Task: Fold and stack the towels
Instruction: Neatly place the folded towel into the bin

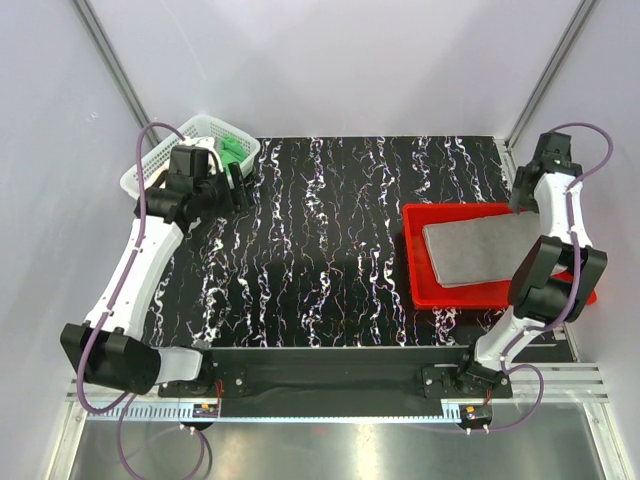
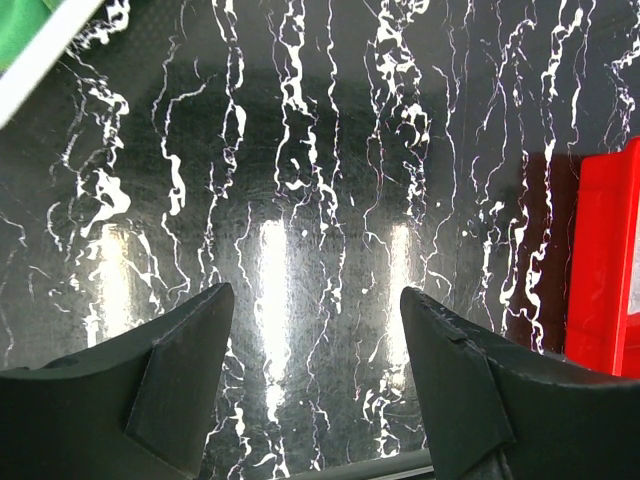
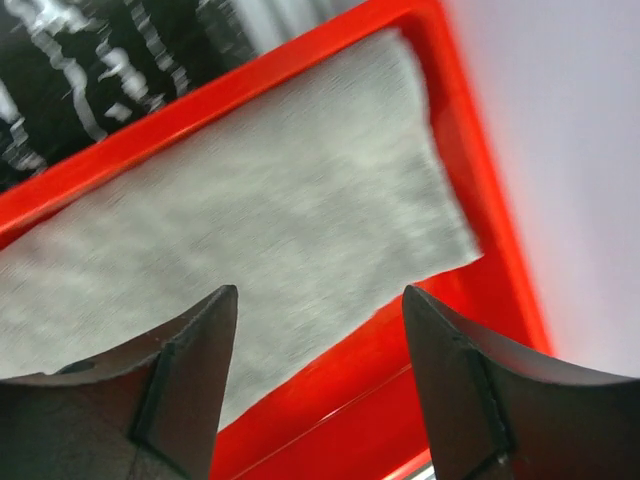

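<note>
Top view: left arm [image 1: 140, 260] sits over the basket [image 1: 140, 172] at upper left. Most of the basket's inside is hidden, the green towel [image 1: 233, 150] shows only as a scrap, can't tell if folded. Right arm [image 1: 545, 270] covers the right end of the grey towel [image 1: 475, 250] and the right wall of the red tray [image 1: 415, 260]. Left wrist view: green towel cut off at upper-left corner, tray cut at right edge. Right wrist view: all blurred, grey towel runs off the left edge, its lower part behind the right hand [image 3: 318, 300].

You have one towel [image 1: 480, 250] lying in the tray [image 1: 428, 292] on the right; the basket [image 1: 150, 160] sits far left, holding another towel [image 1: 234, 150].
</note>
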